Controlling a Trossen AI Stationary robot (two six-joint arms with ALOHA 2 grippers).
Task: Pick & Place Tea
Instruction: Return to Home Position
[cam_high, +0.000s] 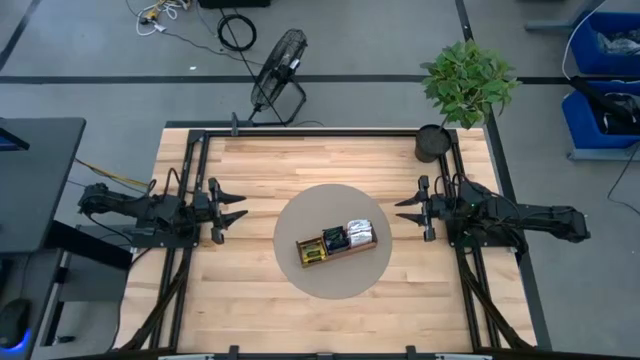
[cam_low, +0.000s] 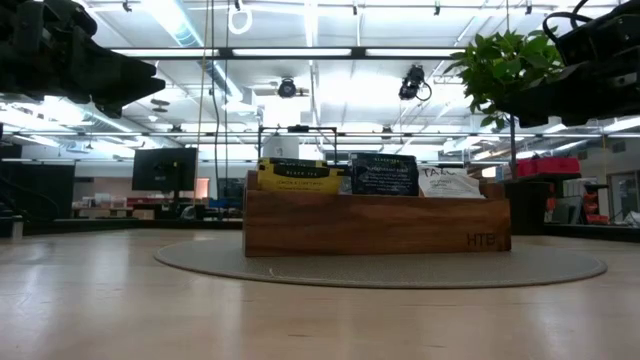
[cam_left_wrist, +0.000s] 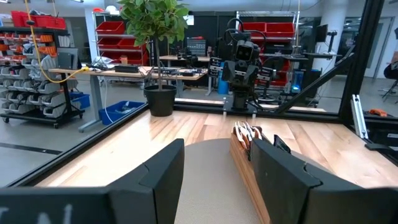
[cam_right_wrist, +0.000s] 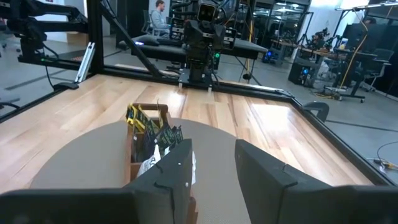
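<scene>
The tea (cam_high: 335, 241) sits sorted in the tray (cam_high: 345, 257) on the mat (cam_high: 330, 205) at mid-desk (cam_high: 250, 170), with yellow, dark and white sachets each in their own compartment. None lies loose. The left pincer (cam_high: 241, 207) and right pincer (cam_high: 398, 211) hang released and empty at the desk's sides. The sorting looks finished.

The wooden tray (cam_high: 352, 250) sits on a round grey mat (cam_high: 300, 213) in the middle of the table (cam_high: 250, 300). It holds yellow tea (cam_high: 313, 254) on the left, dark tea (cam_high: 335, 240) in the middle and white tea (cam_high: 359, 232) on the right. The left end effector (cam_high: 238, 207) and right end effector (cam_high: 402, 210) hang at the sides, fingers apart.
</scene>
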